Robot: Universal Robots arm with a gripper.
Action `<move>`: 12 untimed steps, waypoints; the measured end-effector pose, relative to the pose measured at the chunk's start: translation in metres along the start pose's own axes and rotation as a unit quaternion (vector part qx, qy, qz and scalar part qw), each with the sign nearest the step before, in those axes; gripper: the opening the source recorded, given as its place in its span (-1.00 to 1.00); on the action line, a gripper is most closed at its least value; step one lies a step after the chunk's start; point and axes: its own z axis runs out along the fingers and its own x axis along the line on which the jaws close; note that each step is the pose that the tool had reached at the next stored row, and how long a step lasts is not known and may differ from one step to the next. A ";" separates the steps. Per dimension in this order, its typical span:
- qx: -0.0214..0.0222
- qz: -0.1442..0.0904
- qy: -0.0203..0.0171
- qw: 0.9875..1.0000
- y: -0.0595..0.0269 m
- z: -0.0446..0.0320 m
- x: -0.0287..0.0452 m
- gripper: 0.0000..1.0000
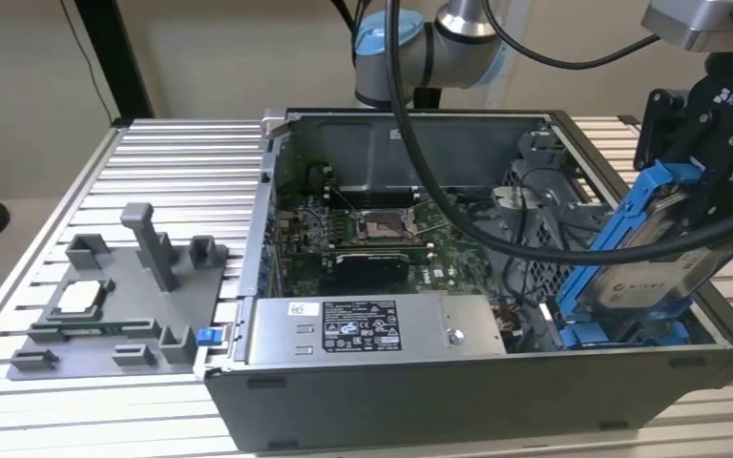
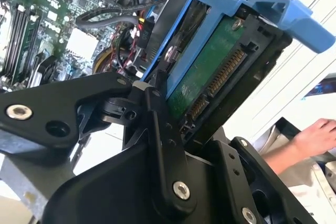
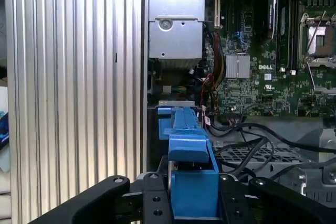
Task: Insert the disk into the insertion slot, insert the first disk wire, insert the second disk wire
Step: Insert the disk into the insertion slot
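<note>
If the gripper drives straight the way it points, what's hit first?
Likely the insertion slot: the disk clamped in the gripper leads, lower end at its blue rails. Depth unclear.

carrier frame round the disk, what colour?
Bright blue: the carrier frames the disk, clearest in the second wrist view.

Black screw-studded tool (image 3: 192,195), blue-capped grey arm (image 1: 450,52)

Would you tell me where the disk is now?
At the exterior view's right, the gripper holds the disk tilted, lower end by the insertion slot in the computer case.
</note>
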 end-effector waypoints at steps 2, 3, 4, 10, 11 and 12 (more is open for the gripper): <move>0.000 0.000 0.000 1.000 -0.0003 0.0029 -0.0009 -1.00; 0.000 0.000 0.000 1.000 -0.0005 0.0042 -0.0014 -1.00; 0.000 0.000 0.000 1.000 -0.0009 0.0051 -0.0019 -1.00; 0.000 0.000 0.000 1.000 -0.0027 0.0109 -0.0052 -1.00; 0.000 0.000 0.000 1.000 -0.0029 0.0118 -0.0057 -1.00; 0.000 0.000 0.000 1.000 -0.0031 0.0127 -0.0063 -1.00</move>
